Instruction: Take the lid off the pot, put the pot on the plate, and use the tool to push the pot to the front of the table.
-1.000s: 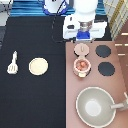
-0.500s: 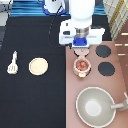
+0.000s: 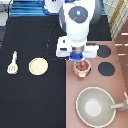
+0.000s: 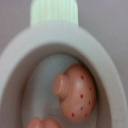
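Observation:
The pot (image 3: 82, 68), small and pale pink with a reddish top, stands on the pinkish-brown stove counter. My gripper (image 3: 77, 58) hangs directly above it, at its upper edge, and covers part of it. In the wrist view a pinkish-brown rounded toy (image 4: 76, 98) with a small knob and red dots shows close up inside a grey curved rim. The cream-tan plate (image 3: 38, 66) lies on the black table (image 3: 30, 100) to the exterior view's left of the pot. The cream-white spatula (image 3: 12, 62) lies further left, near the table's edge.
A large grey sink (image 3: 95, 106) with a faucet sits on the counter at the exterior view's bottom right. Two black burners (image 3: 104, 51) (image 3: 107, 69) lie to the right of the pot. The robot's white arm (image 3: 77, 22) rises over the counter's top edge.
The arm has moved toward the exterior view's bottom, so the gripper now stands over the pot instead of above it near the counter's top. Plate, spatula and sink have not moved.

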Robot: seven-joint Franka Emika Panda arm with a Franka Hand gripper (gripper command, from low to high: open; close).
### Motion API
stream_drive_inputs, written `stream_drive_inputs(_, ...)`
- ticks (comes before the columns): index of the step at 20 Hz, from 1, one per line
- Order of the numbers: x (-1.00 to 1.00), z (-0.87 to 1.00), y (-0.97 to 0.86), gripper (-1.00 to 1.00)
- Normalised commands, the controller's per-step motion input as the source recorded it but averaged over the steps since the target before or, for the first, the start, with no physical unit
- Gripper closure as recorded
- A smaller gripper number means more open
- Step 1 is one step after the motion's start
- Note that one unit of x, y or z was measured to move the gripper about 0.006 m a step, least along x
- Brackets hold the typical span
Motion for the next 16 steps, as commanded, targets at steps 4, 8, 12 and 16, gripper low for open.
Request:
stream_drive_inputs(4,0.02,-0.37,-0.12,-1.00)
stream_drive_inputs(8,0.10,-0.24,-0.19,-1.00)
stream_drive_inputs(12,0.23,-0.05,-0.19,-1.00)
stream_drive_inputs(16,0.35,0.07,-0.17,1.00)
